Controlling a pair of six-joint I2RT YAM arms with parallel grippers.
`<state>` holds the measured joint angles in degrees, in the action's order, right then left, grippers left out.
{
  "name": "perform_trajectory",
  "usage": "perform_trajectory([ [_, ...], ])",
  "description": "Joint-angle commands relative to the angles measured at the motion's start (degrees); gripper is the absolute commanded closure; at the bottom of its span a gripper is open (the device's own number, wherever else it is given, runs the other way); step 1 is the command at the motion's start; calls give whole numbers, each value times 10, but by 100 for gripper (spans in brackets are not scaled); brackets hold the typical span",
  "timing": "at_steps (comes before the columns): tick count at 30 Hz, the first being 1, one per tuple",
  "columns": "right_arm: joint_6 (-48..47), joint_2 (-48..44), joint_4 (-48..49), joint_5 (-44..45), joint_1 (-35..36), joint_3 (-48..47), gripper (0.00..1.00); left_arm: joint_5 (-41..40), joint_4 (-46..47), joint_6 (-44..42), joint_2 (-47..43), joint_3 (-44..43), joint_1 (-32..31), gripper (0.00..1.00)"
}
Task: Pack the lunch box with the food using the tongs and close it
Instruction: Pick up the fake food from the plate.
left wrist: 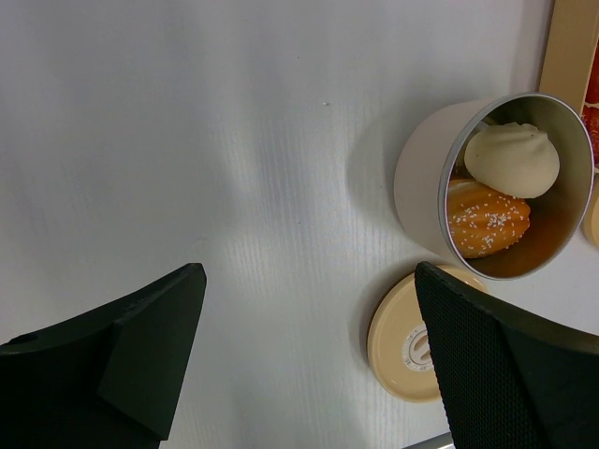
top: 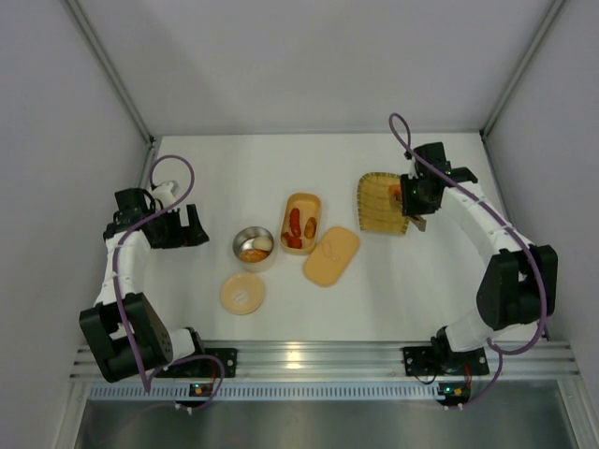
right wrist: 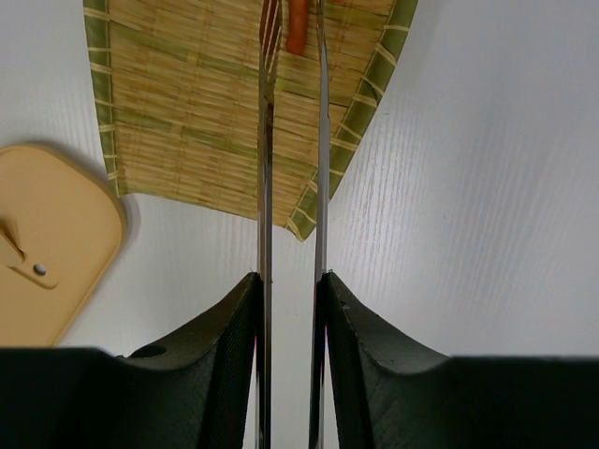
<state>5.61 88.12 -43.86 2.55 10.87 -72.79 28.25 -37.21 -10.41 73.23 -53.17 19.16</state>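
The right gripper (right wrist: 292,285) clamps the tongs (right wrist: 265,168), their arms squeezed narrow around an orange-red food piece (right wrist: 297,26) at top centre, over the woven tray (right wrist: 187,103). The left gripper (left wrist: 307,281) gapes wide

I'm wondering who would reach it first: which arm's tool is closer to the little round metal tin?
Left. The left tool hangs open beside the tin, on its left; the right tool is far off over the woven tray, gripping the tongs.

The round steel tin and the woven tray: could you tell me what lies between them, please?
In the top view, the open oblong lunch box, with red and orange pieces inside, lies between the tin and the tray.
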Motion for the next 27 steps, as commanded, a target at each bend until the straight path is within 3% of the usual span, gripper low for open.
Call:
perform_trajectory([
  [1,5,1,49,7,3,-10,68,10,21,-2,-3,2,4,2],
  [7,6,14,50,7,3,-8,73,8,22,-2,-2,2,4,2],
  [13,3,10,33,0,3,-10,100,8,22,-4,-2,1,4,2],
  [27,-41,-106,26,-44,3,-9,100,10,20,-5,-4,-1,4,2],
])
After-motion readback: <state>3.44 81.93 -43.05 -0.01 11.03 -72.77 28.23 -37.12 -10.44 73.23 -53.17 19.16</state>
